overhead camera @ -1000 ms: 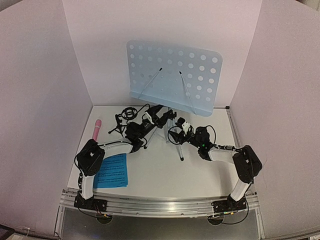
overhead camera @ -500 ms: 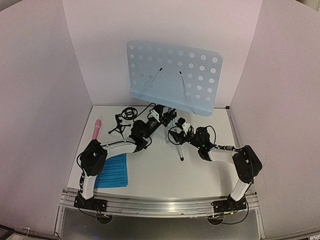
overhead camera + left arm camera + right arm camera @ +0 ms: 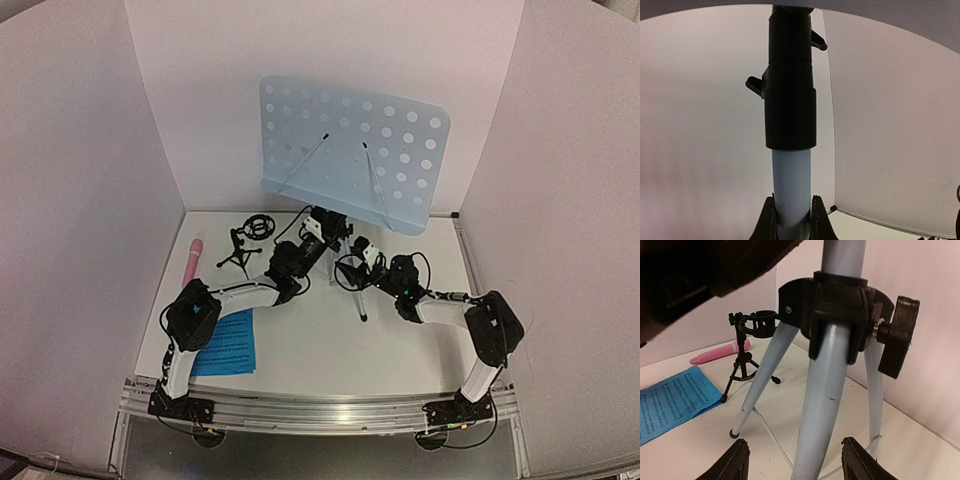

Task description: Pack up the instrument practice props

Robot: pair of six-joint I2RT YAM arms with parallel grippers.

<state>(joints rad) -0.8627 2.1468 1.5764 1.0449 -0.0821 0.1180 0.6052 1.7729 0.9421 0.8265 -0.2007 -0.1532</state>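
1. The music stand (image 3: 350, 150) stands upright at the back middle of the table (image 3: 310, 345). Its long axis is the pole (image 3: 791, 175), which runs straight up, and the holed desk on top faces the arms.
   - The left gripper (image 3: 792, 210) is pinching the pole just under the black collar (image 3: 790, 100).
   - The right gripper (image 3: 796, 462) is spread wide around one tripod leg (image 3: 827, 385) and seems not to touch it.
   - The stand looks top-heavy, so a sideways pull from the left arm could topple it. Closing off-centre on the slanted leg could make it slip or kick the tripod.
2. The blue pages (image 3: 225, 343) lie flat at the near left, with the long side running near to far. The left arm's elbow hangs over them and could drag them.
3. The small mic stand (image 3: 245, 240) stands upright just left of the tripod. A swinging leg could knock it over.
4. The pink microphone (image 3: 193, 257) lies flat by the left wall, its length running near to far. It would likely roll if bumped.
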